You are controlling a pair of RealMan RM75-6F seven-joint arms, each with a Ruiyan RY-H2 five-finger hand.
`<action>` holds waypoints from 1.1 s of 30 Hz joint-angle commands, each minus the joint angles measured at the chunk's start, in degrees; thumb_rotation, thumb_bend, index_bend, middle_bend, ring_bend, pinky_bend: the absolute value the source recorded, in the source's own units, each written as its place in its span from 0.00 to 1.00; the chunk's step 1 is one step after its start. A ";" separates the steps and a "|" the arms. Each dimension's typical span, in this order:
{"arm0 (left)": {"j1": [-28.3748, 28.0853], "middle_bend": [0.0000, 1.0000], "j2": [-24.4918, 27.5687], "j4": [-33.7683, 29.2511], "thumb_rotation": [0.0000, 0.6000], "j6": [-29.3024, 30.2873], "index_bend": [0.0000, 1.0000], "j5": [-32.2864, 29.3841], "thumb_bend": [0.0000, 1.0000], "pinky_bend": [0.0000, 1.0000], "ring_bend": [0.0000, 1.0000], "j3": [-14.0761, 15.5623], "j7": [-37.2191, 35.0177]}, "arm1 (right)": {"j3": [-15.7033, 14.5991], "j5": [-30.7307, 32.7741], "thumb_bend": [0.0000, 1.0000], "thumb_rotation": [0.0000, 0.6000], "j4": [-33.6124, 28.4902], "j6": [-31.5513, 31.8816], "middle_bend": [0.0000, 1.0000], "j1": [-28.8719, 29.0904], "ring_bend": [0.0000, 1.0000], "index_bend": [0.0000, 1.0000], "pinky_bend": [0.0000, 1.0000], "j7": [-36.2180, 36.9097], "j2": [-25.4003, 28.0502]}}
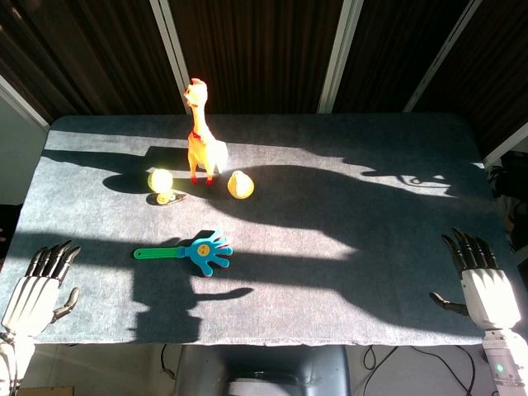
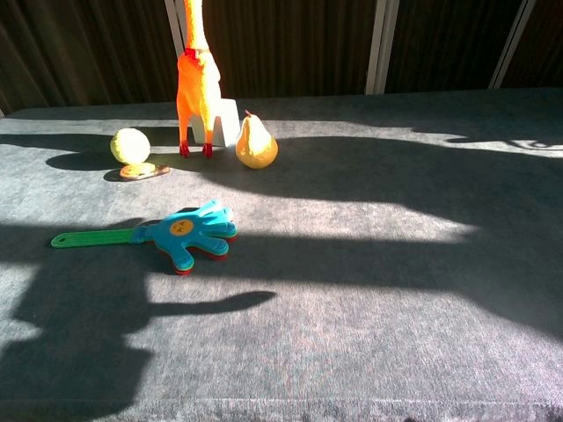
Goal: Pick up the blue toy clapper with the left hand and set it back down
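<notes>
My left hand (image 1: pixel 33 290) hovers released above the grey felt counter (image 1: pixel 346 272) edge, well apart from the blue hand-shaped plastic clapper with green handle (image 1: pixel 205 250) lying flat mid-counter; risk: the thin handle may slip or pivot from a shallow grasp.

A matt, felt-like grey cloth covers the tabletop (image 1: pixel 346 272), carrying a smooth plastic blue hand-shaped toy clapper with green handle (image 1: pixel 196 251) and, farther off, a glossy rubbery orange chicken toy (image 1: pixel 200 140).
</notes>
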 commanded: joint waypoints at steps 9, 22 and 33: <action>-5.36 0.00 -4.66 3.92 1.00 -8.35 0.00 2.16 0.42 0.00 0.00 1.43 -10.22 | -0.57 -1.02 0.00 0.91 -0.34 0.10 0.00 -0.18 0.00 0.00 0.00 0.66 0.52; -15.84 0.00 -17.93 18.02 1.00 -19.60 0.05 -2.31 0.41 0.00 0.00 -3.55 -20.80 | -0.72 0.23 0.00 0.91 -0.56 -2.81 0.00 0.79 0.00 0.00 0.00 0.98 0.73; -20.65 0.00 -25.82 24.61 1.00 -23.96 0.18 -3.85 0.41 0.00 0.00 -4.09 -21.32 | -0.68 0.46 0.00 0.92 -0.71 -3.08 0.00 0.90 0.00 0.00 0.00 1.63 1.19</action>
